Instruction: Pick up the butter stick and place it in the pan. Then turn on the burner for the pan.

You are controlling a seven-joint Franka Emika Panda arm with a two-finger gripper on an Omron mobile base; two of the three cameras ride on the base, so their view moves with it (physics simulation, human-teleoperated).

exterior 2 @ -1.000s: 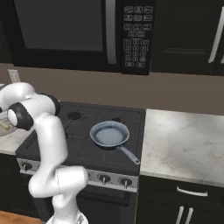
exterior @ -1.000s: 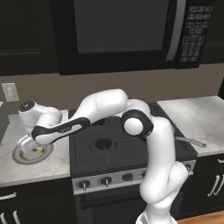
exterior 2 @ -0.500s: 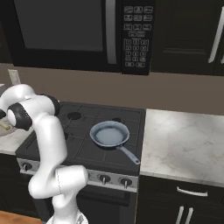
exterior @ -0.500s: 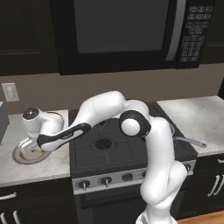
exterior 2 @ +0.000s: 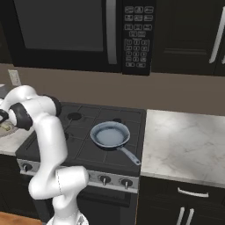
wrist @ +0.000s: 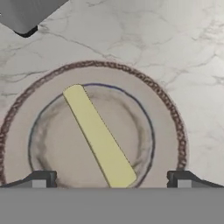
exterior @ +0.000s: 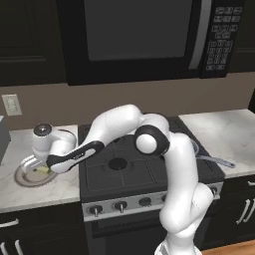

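One butter stick [wrist: 99, 136] lies on one plate [wrist: 169, 131]. One pan [exterior 2: 110, 134] sits on one stove [exterior 2: 83, 149], which has six knobs along its front: three counted in the left base view, three in the right. One microwave [exterior: 144, 37] hangs above. One wall outlet [exterior: 10, 104]. Two stretches of marble bench [exterior 2: 184, 149], one on each side of the stove. One grey appliance [wrist: 28, 13] stands near the plate.

Clear drop onto butter stick [wrist: 99, 137]
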